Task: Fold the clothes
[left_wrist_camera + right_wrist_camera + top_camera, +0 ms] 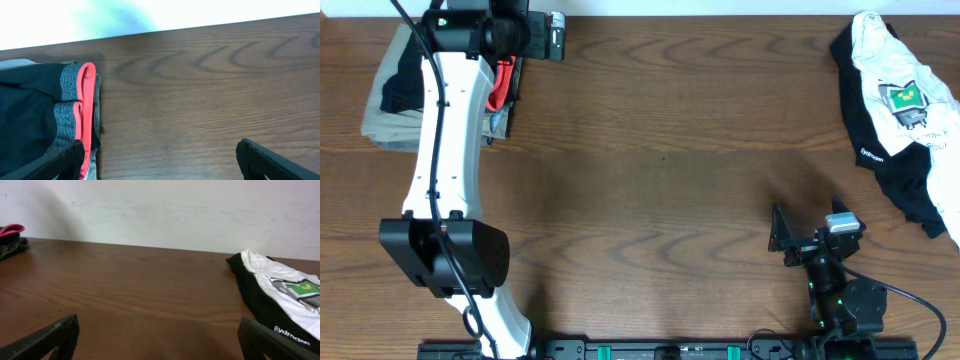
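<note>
- Left gripper [160,157] has its jaws spread wide with only bare table [200,100] between them; it grasps nothing.
- From overhead, this gripper [540,38] sits at the far edge of the table, just to the right of the pile's far corner.
- Black pants [27,110] lie folded at the far-left corner. Their grey-and-red waistband [82,100] faces the gripper.
- In the left wrist view, one finger [62,160] overlaps the edge of the pants. Whether it touches them cannot be told.
- Overhead, the pants [400,88] rest on grey folded clothes, and the left arm crosses above the pile.
- Right gripper [800,238] is near the robot's right side of the table, well apart from the pants. Its jaws are also wide and empty.
- In the right wrist view, the pants [10,234] show only at the far left.
- A white-and-black T-shirt [280,287] lies crumpled at the far right.
</note>
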You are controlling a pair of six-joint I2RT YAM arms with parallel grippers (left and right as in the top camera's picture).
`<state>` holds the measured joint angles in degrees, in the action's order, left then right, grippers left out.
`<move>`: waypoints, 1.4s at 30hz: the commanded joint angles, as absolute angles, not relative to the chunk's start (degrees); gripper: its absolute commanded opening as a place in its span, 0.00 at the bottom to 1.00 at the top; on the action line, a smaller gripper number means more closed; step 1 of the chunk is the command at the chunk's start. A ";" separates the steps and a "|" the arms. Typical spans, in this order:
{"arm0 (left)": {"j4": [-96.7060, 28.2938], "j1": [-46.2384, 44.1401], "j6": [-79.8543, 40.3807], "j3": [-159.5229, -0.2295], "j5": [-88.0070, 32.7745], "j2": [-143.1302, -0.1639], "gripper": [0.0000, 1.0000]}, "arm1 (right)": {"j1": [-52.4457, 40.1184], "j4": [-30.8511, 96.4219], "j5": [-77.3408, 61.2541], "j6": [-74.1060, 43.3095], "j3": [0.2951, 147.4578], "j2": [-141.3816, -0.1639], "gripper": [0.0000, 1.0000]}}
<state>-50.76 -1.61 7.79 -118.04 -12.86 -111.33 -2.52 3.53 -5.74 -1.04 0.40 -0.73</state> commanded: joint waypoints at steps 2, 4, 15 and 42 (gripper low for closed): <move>-50.74 -1.48 8.56 -118.34 -12.36 -111.24 0.98 | -3.07 3.84 -5.37 -1.45 0.32 -0.32 0.99; -50.74 -1.48 8.56 -118.34 -12.36 -111.24 0.98 | -3.07 3.84 -5.37 -1.45 0.32 -0.32 0.99; -51.05 -1.30 8.54 -118.34 -12.36 -111.24 0.98 | -3.07 3.84 -5.37 -1.45 0.32 -0.32 0.99; -10.09 -0.93 7.92 -44.69 -14.02 -55.86 0.98 | -3.07 3.84 -5.37 -1.45 0.32 -0.32 0.99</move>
<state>-12.82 -1.17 7.55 -52.53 -13.56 -61.39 -2.52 3.62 -5.54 -1.04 0.43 -0.69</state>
